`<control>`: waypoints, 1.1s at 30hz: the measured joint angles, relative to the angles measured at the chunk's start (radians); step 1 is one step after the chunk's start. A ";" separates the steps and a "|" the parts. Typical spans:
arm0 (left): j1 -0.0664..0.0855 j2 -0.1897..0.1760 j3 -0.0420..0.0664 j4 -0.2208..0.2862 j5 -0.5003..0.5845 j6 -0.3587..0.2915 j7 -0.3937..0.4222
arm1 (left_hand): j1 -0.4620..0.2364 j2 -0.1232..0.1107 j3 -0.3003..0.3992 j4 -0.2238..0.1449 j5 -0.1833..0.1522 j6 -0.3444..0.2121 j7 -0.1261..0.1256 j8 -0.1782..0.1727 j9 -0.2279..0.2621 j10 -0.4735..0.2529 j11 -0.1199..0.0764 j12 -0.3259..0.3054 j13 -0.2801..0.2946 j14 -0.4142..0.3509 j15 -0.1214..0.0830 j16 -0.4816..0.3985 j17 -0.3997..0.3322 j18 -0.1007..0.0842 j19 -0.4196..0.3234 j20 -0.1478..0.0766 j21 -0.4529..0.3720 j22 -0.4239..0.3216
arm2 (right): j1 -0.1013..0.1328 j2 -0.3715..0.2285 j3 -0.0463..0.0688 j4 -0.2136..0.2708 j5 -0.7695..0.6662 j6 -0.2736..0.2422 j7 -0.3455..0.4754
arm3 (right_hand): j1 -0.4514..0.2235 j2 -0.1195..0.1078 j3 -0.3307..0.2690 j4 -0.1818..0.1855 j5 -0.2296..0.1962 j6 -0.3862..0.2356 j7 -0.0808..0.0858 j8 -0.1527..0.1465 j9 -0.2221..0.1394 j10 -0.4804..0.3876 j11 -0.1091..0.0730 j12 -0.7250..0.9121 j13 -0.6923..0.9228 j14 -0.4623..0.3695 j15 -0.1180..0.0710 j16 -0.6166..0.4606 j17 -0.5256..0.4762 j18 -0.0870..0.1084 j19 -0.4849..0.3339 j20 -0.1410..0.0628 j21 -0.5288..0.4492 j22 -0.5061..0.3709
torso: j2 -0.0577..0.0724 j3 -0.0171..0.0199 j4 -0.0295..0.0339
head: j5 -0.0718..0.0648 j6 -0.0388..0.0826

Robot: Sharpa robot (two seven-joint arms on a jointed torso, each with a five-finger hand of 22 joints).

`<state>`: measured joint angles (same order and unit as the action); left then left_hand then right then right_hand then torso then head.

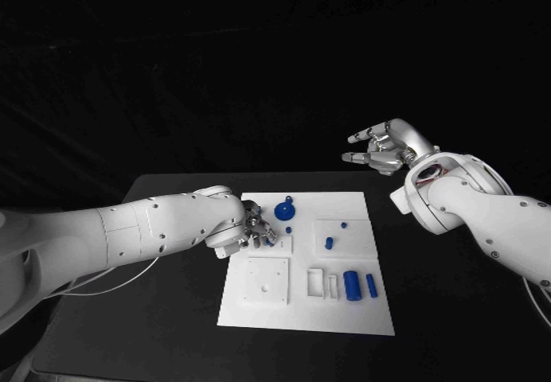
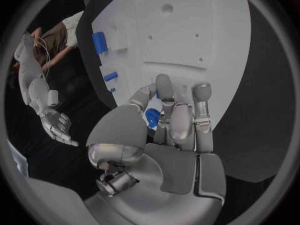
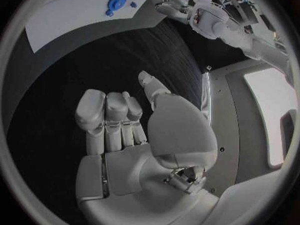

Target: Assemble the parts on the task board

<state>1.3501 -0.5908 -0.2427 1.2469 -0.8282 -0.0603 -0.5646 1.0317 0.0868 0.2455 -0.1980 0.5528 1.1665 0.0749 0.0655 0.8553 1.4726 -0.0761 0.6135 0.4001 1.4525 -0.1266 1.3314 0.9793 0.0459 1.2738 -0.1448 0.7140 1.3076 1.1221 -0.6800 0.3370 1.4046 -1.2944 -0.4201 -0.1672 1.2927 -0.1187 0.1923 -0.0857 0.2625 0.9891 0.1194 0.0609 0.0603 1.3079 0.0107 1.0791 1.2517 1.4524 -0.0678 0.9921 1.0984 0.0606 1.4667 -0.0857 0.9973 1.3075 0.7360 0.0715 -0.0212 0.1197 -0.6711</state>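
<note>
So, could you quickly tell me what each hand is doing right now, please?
Left hand: holding a small blue part over the white board.
Right hand: open, holding nothing, raised off beyond the board.

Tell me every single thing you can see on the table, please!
table: one, black, under everything.
task board: one, white, middle of the table.
round part: one, blue, on the board's far edge.
cylinder part: one, blue, in a slot near the board's near right side.
bar part: one, blue, just right of the cylinder.
small parts: a few, blue, on the board's far right block.
left hand: silver, over the board's left edge, fingers around a small blue part.
right hand: silver, raised beyond the board, holding nothing.
</note>
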 measured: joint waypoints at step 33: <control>-0.001 0.000 0.001 -0.004 -0.024 0.025 -0.001 | 0.000 0.000 0.000 0.000 0.002 0.000 0.000 -0.001 0.013 0.001 0.002 0.000 -0.005 -0.004 -0.003 0.000 -0.005 0.000 0.000 0.000 -0.012 0.000 | 0.000 0.003 0.000 -0.003 0.001 0.002 -0.004 | -0.004 0.004 0.004 -0.004 -0.004 0.000 0.000 0.000 0.000 0.000 0.000 0.000 -0.001 0.000 0.000 0.000 0.000 0.000 0.000 0.000 -0.004 0.000 | 0.001 -0.0001 -0.0002 | -0.001 0.002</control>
<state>1.3493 -0.5907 -0.2421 1.2425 -0.8523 -0.0353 -0.5661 1.0319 0.0869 0.2453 -0.1983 0.5548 1.1665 0.0749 0.0646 0.8687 1.4740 -0.0743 0.6134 0.3953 1.4489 -0.1294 1.3314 0.9742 0.0456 1.2738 -0.1447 0.7024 1.3073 1.1221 -0.6773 0.3370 1.4019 -1.2936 -0.4182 -0.1709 1.2885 -0.1145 0.1966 -0.0901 0.2586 0.9890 0.1194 0.0609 0.0602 1.3080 0.0107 1.0791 1.2509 1.4524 -0.0678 0.9921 1.0984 0.0606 1.4667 -0.0857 0.9934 1.3073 0.7368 0.0714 -0.0214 0.1188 -0.6695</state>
